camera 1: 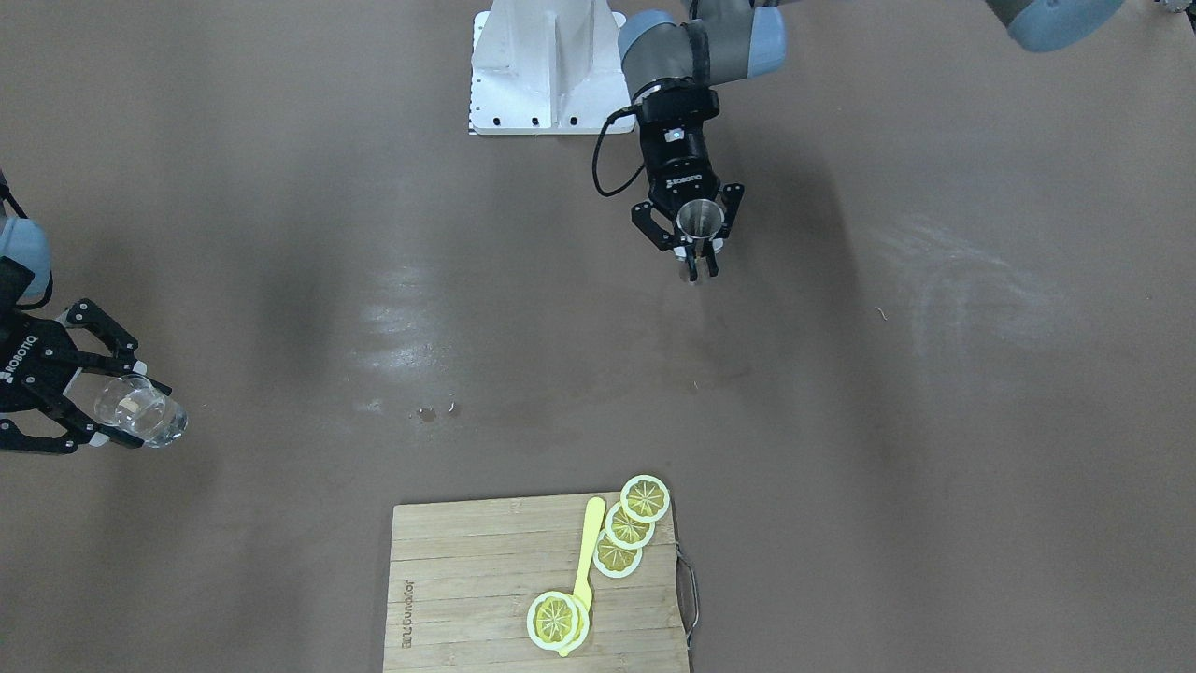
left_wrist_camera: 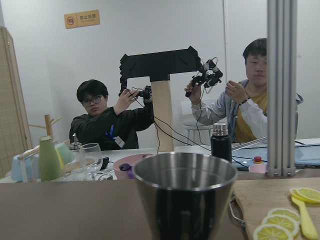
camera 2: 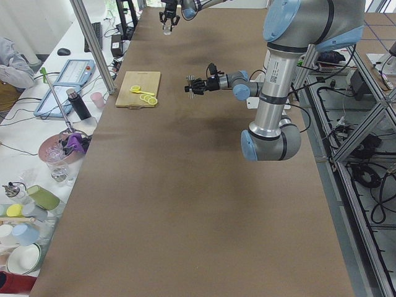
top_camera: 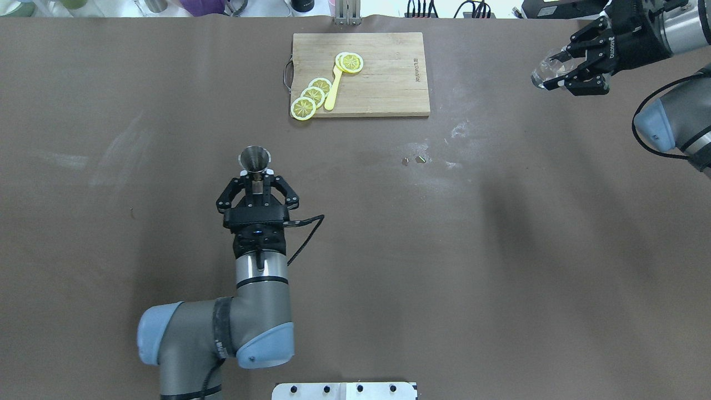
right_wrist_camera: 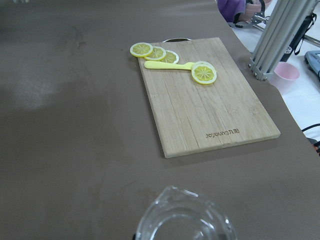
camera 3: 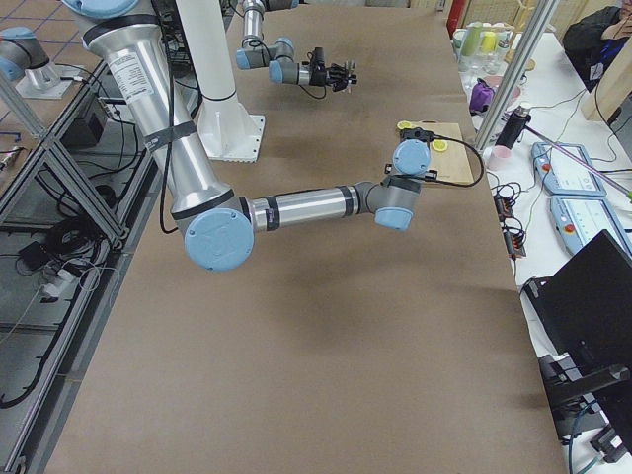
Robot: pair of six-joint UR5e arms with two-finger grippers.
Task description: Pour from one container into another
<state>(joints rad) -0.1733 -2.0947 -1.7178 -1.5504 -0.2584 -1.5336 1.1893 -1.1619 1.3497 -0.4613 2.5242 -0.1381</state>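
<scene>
My left gripper (top_camera: 256, 175) is shut on the narrow waist of the grey steel jigger (top_camera: 255, 158), which stands upright with its wide mouth open upward. The same gripper (camera 1: 699, 252) and jigger (camera 1: 699, 217) appear in the front view, near the robot's base. The jigger's rim (left_wrist_camera: 185, 175) fills the lower left wrist view. Far off at the table's right end, my right gripper (top_camera: 555, 71) is shut on the small clear glass cup (top_camera: 545, 70), also seen as the cup (camera 1: 142, 411) in the right gripper (camera 1: 138, 413). The cup's rim (right_wrist_camera: 184, 220) shows at the bottom of the right wrist view. Its contents cannot be made out.
A bamboo cutting board (top_camera: 383, 83) lies at the far middle edge with lemon slices (top_camera: 311, 97) and a yellow spoon (top_camera: 333, 91) on it. Small specks (top_camera: 414, 160) lie mid-table. The white robot base (camera 1: 547, 75) stands behind. Two operators (left_wrist_camera: 120, 120) sit beyond the table.
</scene>
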